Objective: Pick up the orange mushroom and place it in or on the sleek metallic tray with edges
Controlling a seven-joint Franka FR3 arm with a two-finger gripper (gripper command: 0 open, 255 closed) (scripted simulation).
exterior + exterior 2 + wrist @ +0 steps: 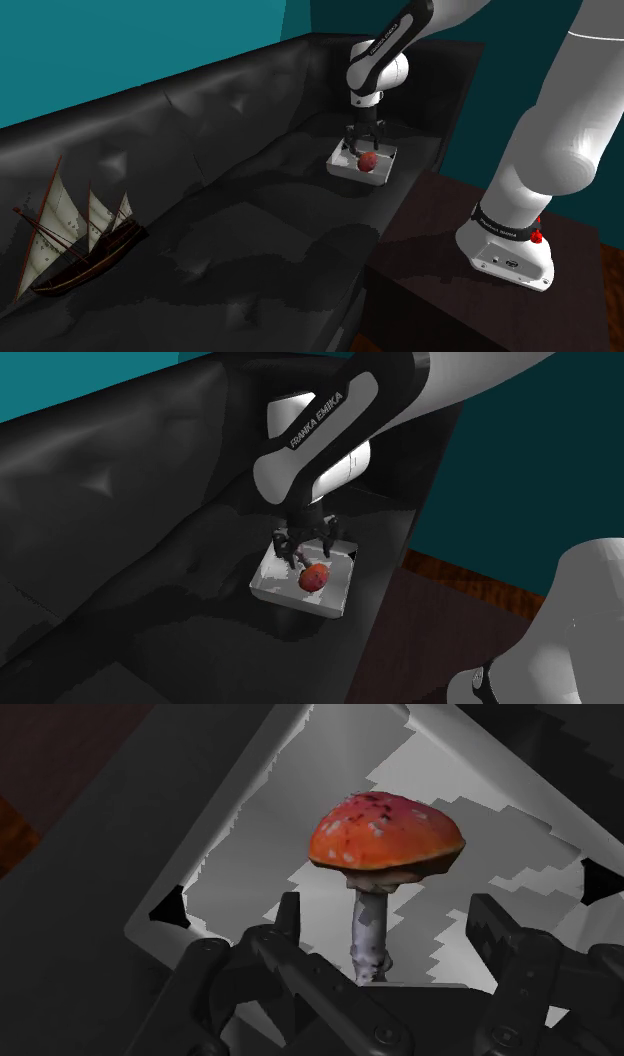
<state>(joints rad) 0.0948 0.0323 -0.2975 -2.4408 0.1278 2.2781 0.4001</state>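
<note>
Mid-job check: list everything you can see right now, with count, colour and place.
mushroom: 1, orange-red cap, pale stem, in the tray, stem between the fingers, untouched
tray: 1, light grey, on the sofa near the stand
model sailing ship: 1, dark hull, pale sails, on the sofa, shoulder view's left
sofa: 1, black
wall: teal, behind the sofa
floor: brown wood, beside the stand
stand: 1, dark brown
arm: 1, white
gripper: 1, black, open, over the tray

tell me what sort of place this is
Probably a living room: the work surface is a black tufted sofa, teal walls stand behind it, and a model sailing ship sits on the seat.
</note>
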